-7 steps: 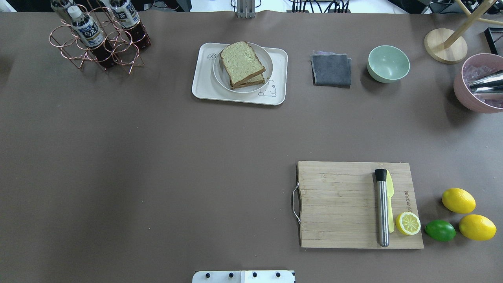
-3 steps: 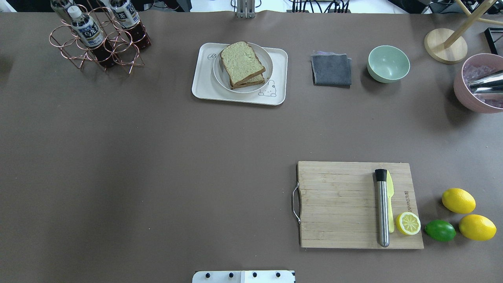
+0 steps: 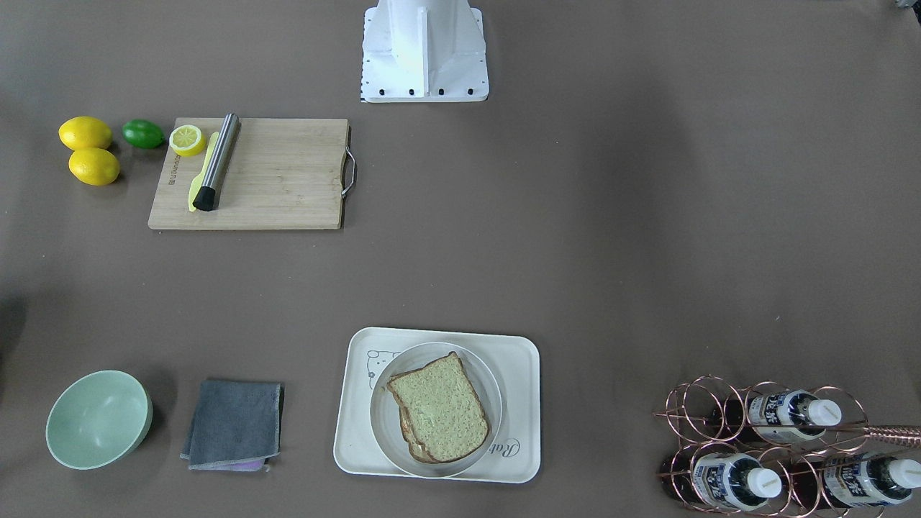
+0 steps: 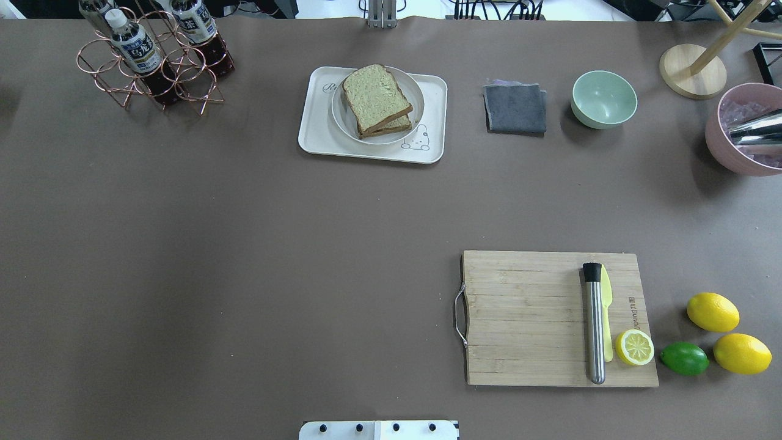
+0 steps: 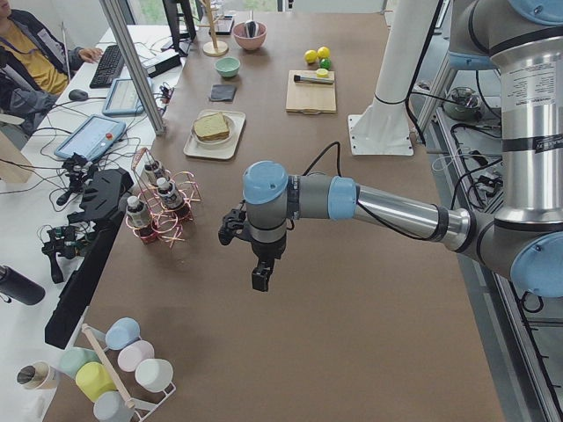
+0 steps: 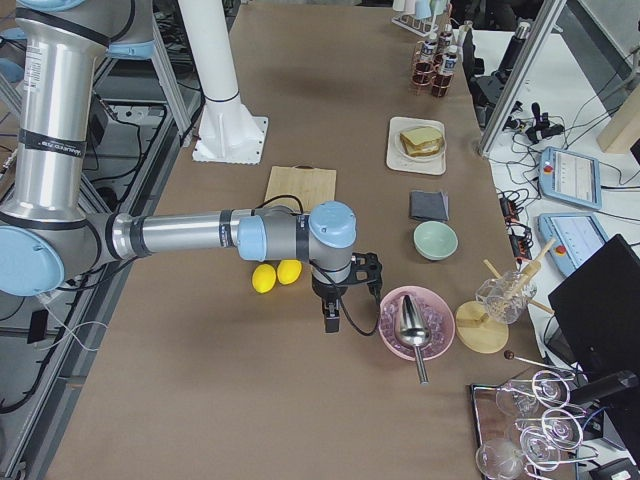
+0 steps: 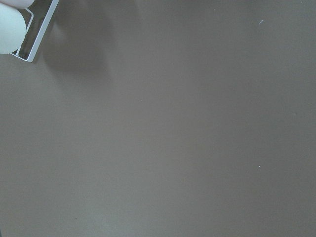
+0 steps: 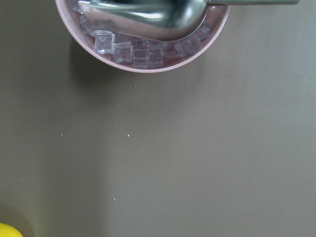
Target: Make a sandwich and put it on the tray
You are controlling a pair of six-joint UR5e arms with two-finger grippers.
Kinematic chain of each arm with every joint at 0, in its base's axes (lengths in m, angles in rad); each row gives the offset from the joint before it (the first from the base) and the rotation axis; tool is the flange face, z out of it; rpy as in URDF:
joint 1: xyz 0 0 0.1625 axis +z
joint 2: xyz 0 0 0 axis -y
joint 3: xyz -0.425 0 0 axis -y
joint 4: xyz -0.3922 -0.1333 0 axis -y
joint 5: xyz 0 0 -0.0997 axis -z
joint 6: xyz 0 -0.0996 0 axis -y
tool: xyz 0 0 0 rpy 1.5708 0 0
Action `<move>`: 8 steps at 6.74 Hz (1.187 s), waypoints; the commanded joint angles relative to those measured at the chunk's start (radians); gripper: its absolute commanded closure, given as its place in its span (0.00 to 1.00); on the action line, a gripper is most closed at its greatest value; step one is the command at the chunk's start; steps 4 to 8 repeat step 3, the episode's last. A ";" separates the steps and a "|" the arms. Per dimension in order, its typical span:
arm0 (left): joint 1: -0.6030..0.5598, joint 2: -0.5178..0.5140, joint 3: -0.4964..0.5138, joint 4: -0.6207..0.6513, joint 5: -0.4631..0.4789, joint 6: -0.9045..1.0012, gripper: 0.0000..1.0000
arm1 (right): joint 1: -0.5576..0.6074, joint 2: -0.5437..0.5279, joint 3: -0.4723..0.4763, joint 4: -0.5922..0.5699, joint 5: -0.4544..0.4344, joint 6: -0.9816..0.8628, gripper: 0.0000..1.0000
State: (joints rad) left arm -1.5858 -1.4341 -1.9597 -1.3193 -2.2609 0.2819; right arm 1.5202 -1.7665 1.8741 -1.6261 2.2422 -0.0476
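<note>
The sandwich (image 4: pixel 376 98), two tan bread slices with dark crust, lies stacked on a round white plate (image 4: pixel 417 98) that stands on the cream tray (image 4: pixel 317 131) at the table's far middle. It also shows in the front view (image 3: pixel 440 406), on the tray (image 3: pixel 519 360). No egg shows between the slices. My left gripper (image 5: pixel 261 280) hangs over bare table far to the left, seen only from the side; I cannot tell if it is open. My right gripper (image 6: pixel 331 318) hangs near the pink bowl, also seen only from the side, state unclear.
A wooden cutting board (image 4: pixel 525 318) holds a steel muddler (image 4: pixel 594 324), a yellow knife and a lemon half (image 4: pixel 634 347). Lemons (image 4: pixel 712 311) and a lime (image 4: pixel 684 358) lie beside it. A grey cloth (image 4: pixel 516 109), a green bowl (image 4: pixel 603 98), a pink ice bowl (image 8: pixel 143 49) and a bottle rack (image 4: pixel 153 55) stand along the back.
</note>
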 commanded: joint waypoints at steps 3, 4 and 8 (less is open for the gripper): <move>0.001 0.003 -0.002 0.015 0.000 -0.003 0.03 | -0.008 0.001 -0.001 -0.047 0.008 -0.030 0.00; 0.001 0.003 -0.002 0.015 0.000 -0.003 0.03 | -0.008 0.001 -0.001 -0.047 0.008 -0.030 0.00; 0.001 0.003 -0.002 0.015 0.000 -0.003 0.03 | -0.008 0.001 -0.001 -0.047 0.008 -0.030 0.00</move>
